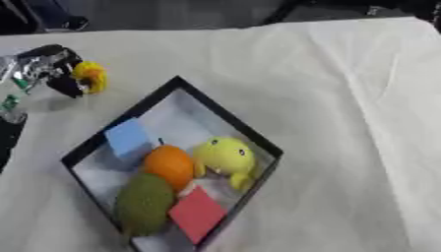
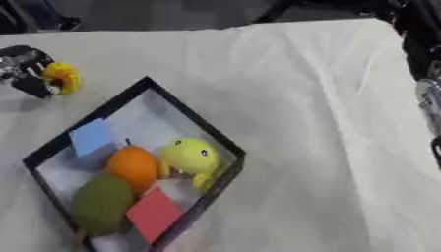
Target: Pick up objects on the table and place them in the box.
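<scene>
The black-rimmed box [image 1: 226, 112] lies askew at the lower left of the white cloth. Inside it are a blue block [image 1: 127, 137], an orange [image 1: 169, 165], a yellow duck-like toy [image 1: 226, 155], a green fruit [image 1: 144, 203] and a red block [image 1: 197, 212]. My left hand [image 1: 50, 65] is at the upper left, left of the box's far corner, just above the cloth. Its fingers are curled on a small yellow toy with an orange spot [image 1: 89, 76]. My right hand shows in part at the right edge of the right eye view.
The cloth-covered table [image 1: 344, 123] stretches to the right of the box. Its far edge runs along the top, with dark floor beyond. Part of my right arm [image 2: 428, 98] stands along the right edge in the right eye view.
</scene>
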Controlling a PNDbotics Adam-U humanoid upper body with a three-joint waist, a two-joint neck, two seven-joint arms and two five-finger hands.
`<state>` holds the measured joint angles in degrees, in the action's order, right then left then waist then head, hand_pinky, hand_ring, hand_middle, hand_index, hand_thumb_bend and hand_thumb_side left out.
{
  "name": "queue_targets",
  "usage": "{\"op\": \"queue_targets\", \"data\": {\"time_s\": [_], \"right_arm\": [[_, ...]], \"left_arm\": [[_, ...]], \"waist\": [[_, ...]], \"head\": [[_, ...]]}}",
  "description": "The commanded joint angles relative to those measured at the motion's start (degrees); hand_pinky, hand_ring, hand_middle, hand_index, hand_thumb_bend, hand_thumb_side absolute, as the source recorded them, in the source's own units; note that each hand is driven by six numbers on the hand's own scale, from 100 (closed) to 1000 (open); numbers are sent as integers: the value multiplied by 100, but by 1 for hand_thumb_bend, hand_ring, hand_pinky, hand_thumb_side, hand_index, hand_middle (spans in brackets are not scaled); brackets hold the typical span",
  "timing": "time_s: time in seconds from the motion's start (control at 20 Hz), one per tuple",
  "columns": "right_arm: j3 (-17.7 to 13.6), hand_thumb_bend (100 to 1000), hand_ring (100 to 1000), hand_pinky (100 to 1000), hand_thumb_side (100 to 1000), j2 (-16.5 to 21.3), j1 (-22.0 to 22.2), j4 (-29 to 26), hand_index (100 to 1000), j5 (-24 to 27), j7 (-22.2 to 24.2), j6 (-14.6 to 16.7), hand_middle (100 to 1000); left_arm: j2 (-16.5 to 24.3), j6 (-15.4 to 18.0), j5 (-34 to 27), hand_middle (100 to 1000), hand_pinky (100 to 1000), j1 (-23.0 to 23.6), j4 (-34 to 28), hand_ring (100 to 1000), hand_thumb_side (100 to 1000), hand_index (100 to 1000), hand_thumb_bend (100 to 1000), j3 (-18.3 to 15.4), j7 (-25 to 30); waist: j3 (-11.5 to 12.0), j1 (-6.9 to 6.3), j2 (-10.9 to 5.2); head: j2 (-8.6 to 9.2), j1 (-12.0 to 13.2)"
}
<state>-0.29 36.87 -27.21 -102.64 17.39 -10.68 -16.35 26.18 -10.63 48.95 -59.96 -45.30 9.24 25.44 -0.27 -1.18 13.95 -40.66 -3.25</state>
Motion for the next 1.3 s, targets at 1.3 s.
{"op": "queue_targets", "data": {"time_s": [1.3], "right_arm": [[-66,100,746,928,680,225,108,-99,822,-27,54,70,736]], "left_arm": [[2387,406,-2543,617,746,870,-6878,698,100,654,100,1557,1027]], "waist": [[282,-67,-487]], "head": [[-345,-322]]}}
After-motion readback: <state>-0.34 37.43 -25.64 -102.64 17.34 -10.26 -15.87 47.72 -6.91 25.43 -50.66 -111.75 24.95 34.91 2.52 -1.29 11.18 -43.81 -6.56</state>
